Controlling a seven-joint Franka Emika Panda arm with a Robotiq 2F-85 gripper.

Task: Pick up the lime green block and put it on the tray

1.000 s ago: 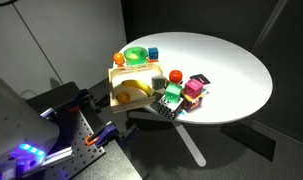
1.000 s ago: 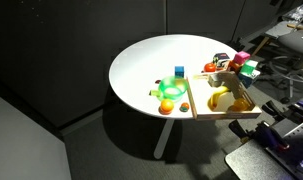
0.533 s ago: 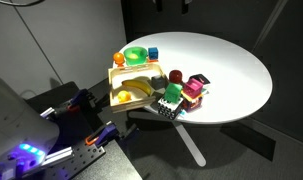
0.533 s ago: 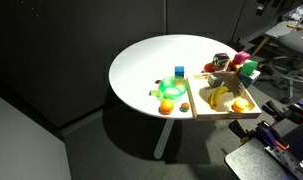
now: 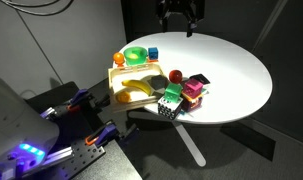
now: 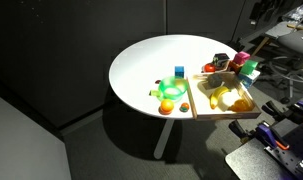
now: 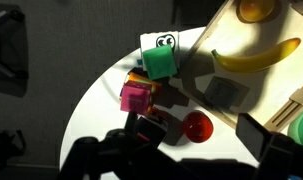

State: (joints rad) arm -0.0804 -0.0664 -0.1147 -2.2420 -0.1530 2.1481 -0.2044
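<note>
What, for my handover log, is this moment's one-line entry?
gripper: open, empty, above table | green block: on dotted cube, beside tray | tray: holds banana

Surface: round white table top (image 5: 226, 70), seen in both exterior views.
Tray: pale cream-yellow wooden square tray (image 7: 281, 85) with a low rim, lying at the surface's edge.
Dish: round bright-green dish (image 5: 136, 55), just beside the tray.
Near the dish: small orange ball (image 5: 119, 60) and small blue block (image 5: 152, 52).
Ball: red ball (image 5: 175, 77), just beside the tray.
Blocks: lime green block (image 7: 159, 62), pink block (image 7: 137, 96) and black-and-white dotted cube (image 5: 169, 108), clustered near the edge; the green one is on top of the dotted cube.
</note>
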